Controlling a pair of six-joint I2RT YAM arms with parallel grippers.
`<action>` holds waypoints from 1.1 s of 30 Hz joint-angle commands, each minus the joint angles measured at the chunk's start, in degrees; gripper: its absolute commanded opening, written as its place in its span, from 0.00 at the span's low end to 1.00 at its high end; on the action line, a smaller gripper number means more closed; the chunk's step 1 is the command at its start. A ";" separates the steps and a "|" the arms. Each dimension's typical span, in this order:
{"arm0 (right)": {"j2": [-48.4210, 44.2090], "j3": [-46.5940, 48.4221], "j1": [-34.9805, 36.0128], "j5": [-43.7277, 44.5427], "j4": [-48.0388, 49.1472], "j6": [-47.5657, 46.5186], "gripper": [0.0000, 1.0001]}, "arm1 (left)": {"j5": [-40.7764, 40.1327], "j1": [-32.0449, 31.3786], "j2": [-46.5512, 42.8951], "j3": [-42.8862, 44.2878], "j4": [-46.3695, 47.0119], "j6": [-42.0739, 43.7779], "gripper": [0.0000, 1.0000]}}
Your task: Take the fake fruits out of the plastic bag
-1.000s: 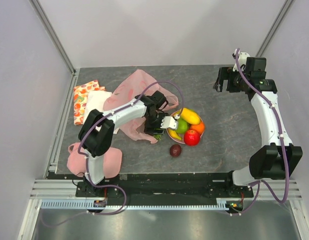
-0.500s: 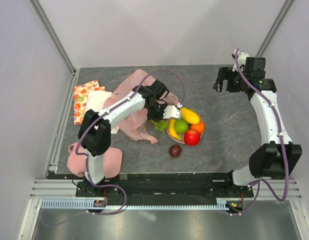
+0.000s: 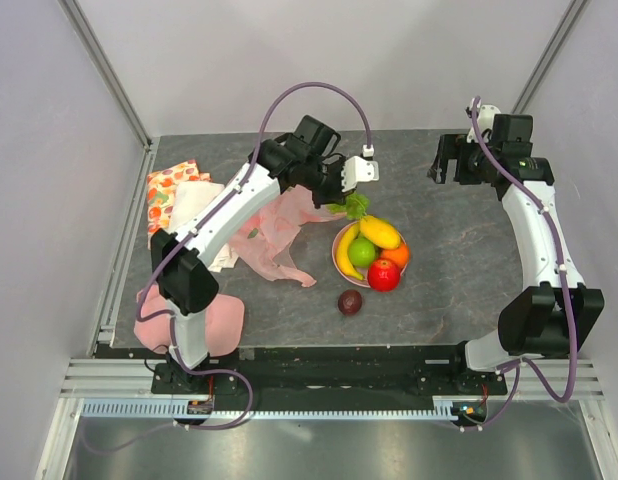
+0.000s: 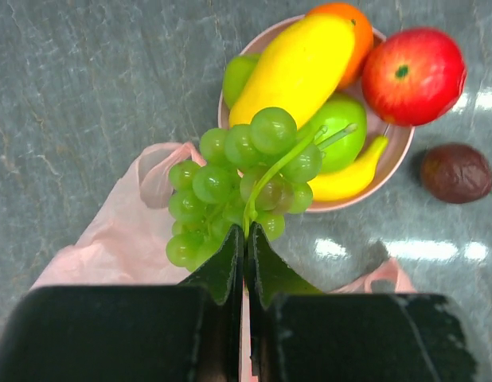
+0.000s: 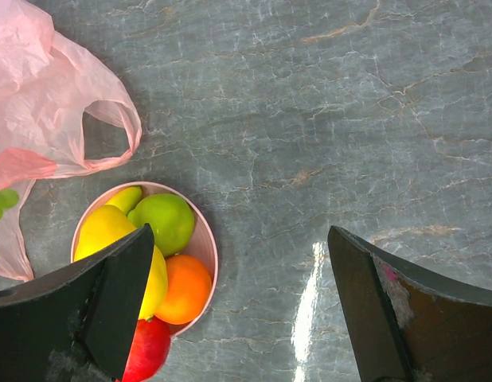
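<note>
My left gripper (image 4: pixel 246 231) is shut on the stem of a bunch of green grapes (image 4: pixel 238 179), which hangs in the air above the plate's far-left rim. From the top view the grapes (image 3: pixel 353 207) hang beside the crumpled pale-pink plastic bag (image 3: pixel 279 225). The pink plate (image 3: pixel 339 262) holds a mango (image 3: pixel 380 232), a green apple (image 3: pixel 362 251), a red apple (image 3: pixel 384 274), an orange (image 3: pixel 398 255) and a banana (image 3: pixel 346 265). A dark plum (image 3: pixel 351 301) lies on the table in front of the plate. My right gripper (image 5: pixel 240 232) stands open and empty, high at the far right.
A fruit-printed cloth (image 3: pixel 169 190) and a white cloth (image 3: pixel 194 200) lie at the left edge. A pink cloth (image 3: pixel 189 320) sits by the left arm's base. White walls close in the left, right and far sides.
The left gripper shut on the grape stem down at the bag, then rose and swung toward the far side, carrying the grapes out of the bag. The right arm stayed still.
</note>
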 commanded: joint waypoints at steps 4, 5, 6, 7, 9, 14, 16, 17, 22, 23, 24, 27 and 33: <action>-2.28 0.23 -0.87 0.61 1.32 0.10 0.98 | 4.92 -0.44 -1.49 -8.09 11.94 -9.56 0.02; -2.46 -0.04 -0.95 0.52 1.23 0.10 0.98 | 4.92 -0.52 -1.67 -10.28 13.17 -9.73 0.02; -2.72 -0.47 -1.04 0.52 1.23 0.10 0.98 | 4.92 -0.61 -2.02 -11.43 15.71 -10.00 0.02; -2.98 -0.74 -1.13 0.52 1.14 0.10 0.98 | 4.92 -0.61 -2.02 -12.48 16.78 -10.00 0.02; -3.34 -1.27 -1.31 0.43 1.05 0.10 0.98 | 5.27 -0.70 -2.02 -14.51 17.84 -10.17 0.02; -3.95 -2.15 -1.92 0.34 1.05 0.10 0.98 | 6.32 -1.49 -2.28 -18.20 21.09 -11.23 0.02; -4.13 -2.50 -2.18 0.08 1.05 0.10 0.98 | 6.32 -2.10 -2.28 -19.52 22.23 -11.41 0.02; -4.22 -2.59 -2.27 0.08 1.05 0.10 0.98 | 6.32 -2.37 -2.28 -19.96 22.41 -11.41 0.02; -4.66 -3.11 -2.62 -0.01 0.79 0.19 0.98 | 7.46 -2.90 -2.63 -22.77 24.26 -11.14 0.02; -4.66 -3.20 -2.71 -0.10 0.79 0.19 0.98 | 7.55 -2.99 -2.72 -23.04 24.52 -11.06 0.02; -4.66 -3.20 -2.71 -0.10 0.79 0.19 0.98 | 7.64 -3.07 -2.72 -23.30 24.44 -10.97 0.02; -4.66 -3.38 -2.80 -0.27 0.88 0.19 0.98 | 7.47 -3.16 -2.63 -23.48 24.61 -11.32 0.09; -4.39 -3.29 -2.89 -0.54 1.05 0.36 0.98 | 6.33 -3.16 -3.34 -23.92 24.61 -11.58 0.21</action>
